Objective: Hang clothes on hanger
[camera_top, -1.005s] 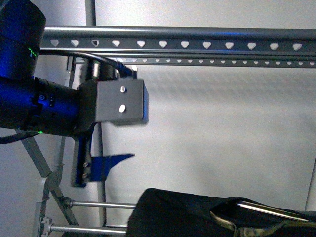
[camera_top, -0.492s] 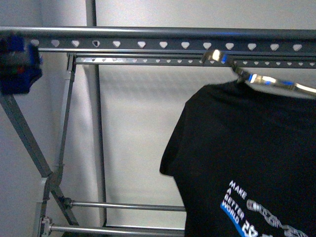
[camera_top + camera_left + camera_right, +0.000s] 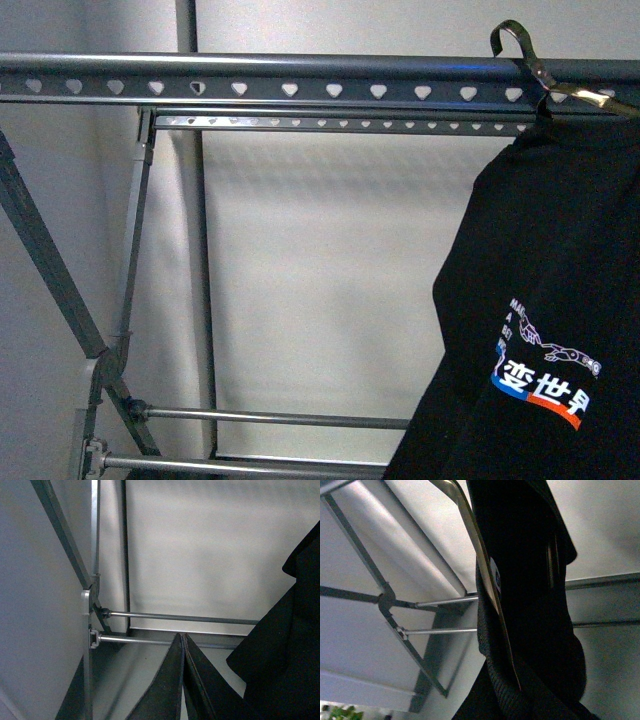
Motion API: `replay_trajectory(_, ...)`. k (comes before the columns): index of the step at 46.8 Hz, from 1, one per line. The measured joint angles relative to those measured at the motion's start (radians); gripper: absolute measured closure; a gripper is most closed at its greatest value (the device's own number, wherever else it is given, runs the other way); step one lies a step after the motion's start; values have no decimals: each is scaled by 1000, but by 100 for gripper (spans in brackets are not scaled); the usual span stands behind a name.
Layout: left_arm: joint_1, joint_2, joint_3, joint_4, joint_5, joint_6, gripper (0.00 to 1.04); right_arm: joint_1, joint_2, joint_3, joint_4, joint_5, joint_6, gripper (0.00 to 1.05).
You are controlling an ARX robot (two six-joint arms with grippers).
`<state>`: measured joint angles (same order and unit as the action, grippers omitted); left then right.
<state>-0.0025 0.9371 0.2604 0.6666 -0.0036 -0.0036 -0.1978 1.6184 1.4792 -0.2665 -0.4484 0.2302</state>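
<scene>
The T-shirt [image 3: 560,300] hangs at the right, below the rack's top rail [image 3: 300,80]; crossed legs [image 3: 60,290] stand left.

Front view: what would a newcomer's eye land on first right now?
The black T-shirt fills the right of the front view, its white, red and blue logo bright on the dark cloth. It hangs on a shiny wire hanger whose hook curls up at the grey rack's top rail, with its row of heart-shaped holes running across the upper part. In the left wrist view the left gripper shows its fingers pressed together, holding nothing.
</scene>
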Motion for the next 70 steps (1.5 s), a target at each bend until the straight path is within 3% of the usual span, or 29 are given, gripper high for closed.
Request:
replay_trajectory(11,0,-109,-92,-10,1,1,101,22,40,1,39,36,188,101)
replay_trajectory(19,0,-220,-156,-60,1,2,101,58,26,-88,105,69,212,99)
replay_trajectory(33,0,-409,-216,-187,1,2,101,213,-284,-570,461,105,18,34)
replay_trajectory(39,0,-463,-242,-197,2,2,101,253,-507,-794,725,219,-201,6)
replay_trajectory(42,0,-496,-242,-227,2,2,101,261,-600,-865,791,247,-284,8)
replay_trajectory(48,0,-569,-242,-295,2,2,101,311,-858,-1053,873,399,-416,7)
replay_trajectory(58,0,-656,-242,-381,2,2,101,478,-1331,-1265,641,662,-386,10)
replay_trajectory(61,0,-676,-242,-401,2,2,101,471,-1405,-1236,436,703,-324,20)
replay_trajectory(64,0,-701,-242,-425,3,2,101,436,-1458,-1284,269,677,-279,35)
replay_trajectory(70,0,-747,-242,-473,2,2,101,344,-1499,-1348,245,570,-248,66)
